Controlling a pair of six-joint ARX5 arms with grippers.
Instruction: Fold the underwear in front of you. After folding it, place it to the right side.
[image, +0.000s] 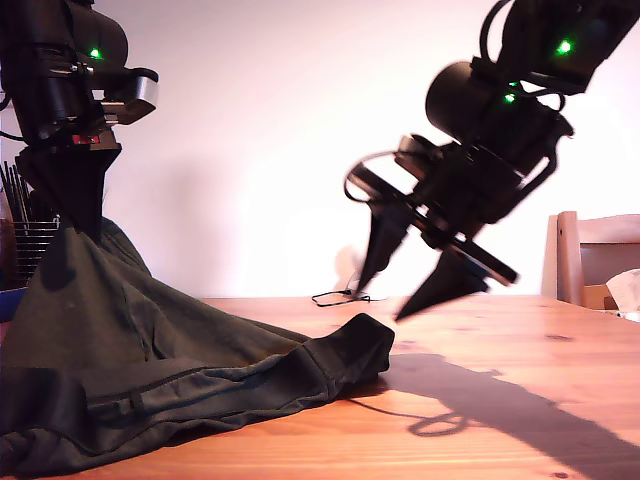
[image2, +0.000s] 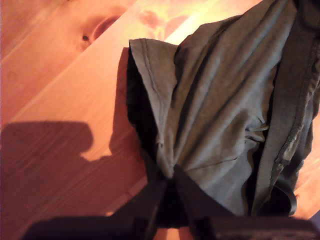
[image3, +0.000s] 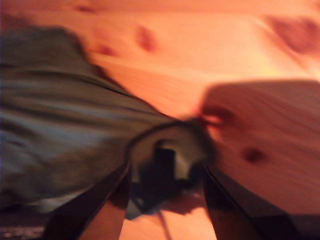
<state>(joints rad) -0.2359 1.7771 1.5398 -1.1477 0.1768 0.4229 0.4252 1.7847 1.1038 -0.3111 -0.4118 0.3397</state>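
The underwear (image: 150, 350), very dark olive cloth with stitched hems, is held up at one end at the exterior view's left, and its other end trails onto the wooden table (image: 500, 330). My first gripper (image: 78, 205) is shut on that raised end; in the first wrist view its jaws (image2: 170, 177) pinch bunched cloth (image2: 225, 100). My second gripper (image: 385, 300) hangs open and motion-blurred just above the table, beyond the cloth's trailing corner. In the blurred second wrist view its fingers (image3: 165, 170) stand apart around that corner of the underwear (image3: 60, 140), holding nothing.
A wooden chair (image: 590, 260) stands at the exterior view's right edge, with a pale object (image: 628, 290) beside it. A thin black cable (image: 340, 296) lies at the table's far edge. A wire holder with dark sticks (image: 25, 235) stands at the exterior view's left.
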